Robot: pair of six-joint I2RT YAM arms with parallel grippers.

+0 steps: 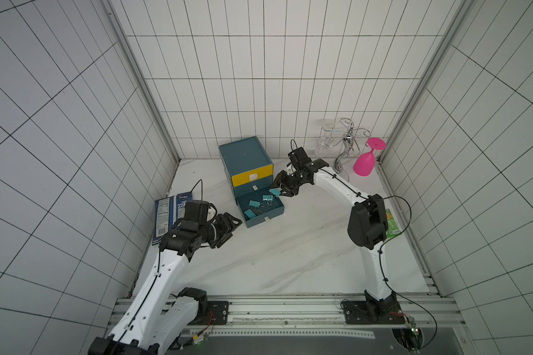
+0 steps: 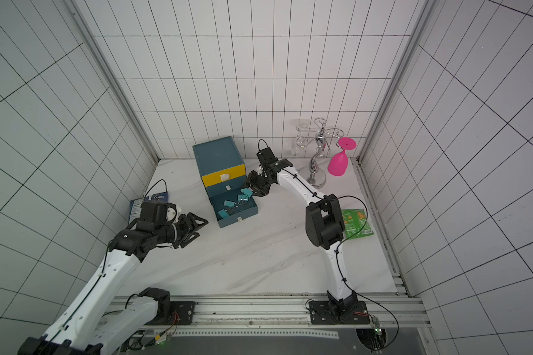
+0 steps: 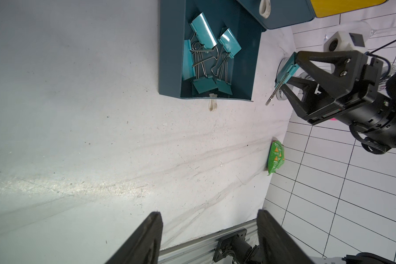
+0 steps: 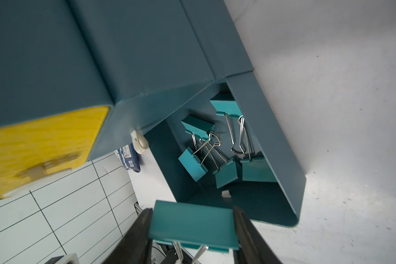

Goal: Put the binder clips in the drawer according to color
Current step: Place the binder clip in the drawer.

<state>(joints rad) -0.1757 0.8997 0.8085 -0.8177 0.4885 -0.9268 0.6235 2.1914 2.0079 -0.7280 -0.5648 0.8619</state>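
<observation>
Nearest us, the left gripper (image 1: 233,229) hangs above the marbled table (image 1: 290,255) with its jaws spread and nothing between them. It sits beside the blue packet (image 1: 163,218), and we judge it is held there to leave the drawer's front free. Between it and the cabinet lies a broad bare stretch of tabletop with no loose clip showing, and the green packet (image 1: 391,222) sits well off by the right wall, partly hidden behind the right arm's elbow. Next comes the bottom drawer (image 1: 271,215), pulled well out towards us, with several teal clips (image 1: 254,203) tangled inside, wire handles crossing. At its right-hand rim, close to the cabinet face, the right gripper (image 1: 279,186) pinches a teal binder clip (image 4: 193,222) across the width of its body, handles pointing out sideways from the fingertips. Whether the clip is fully over the inside or just above the side wall we cannot tell; a small shift inward would make the release safer, we think. The middle drawer (image 1: 246,189) and yellow top drawer (image 1: 243,178) are shut and overhang the rear of the open one, so the freer approach is from the front and right. Beyond, the cabinet (image 1: 243,152) backs onto the rear wall, with a chrome glass rack (image 1: 346,144) and an upended pink wine glass (image 1: 366,159) close together at the far right.
</observation>
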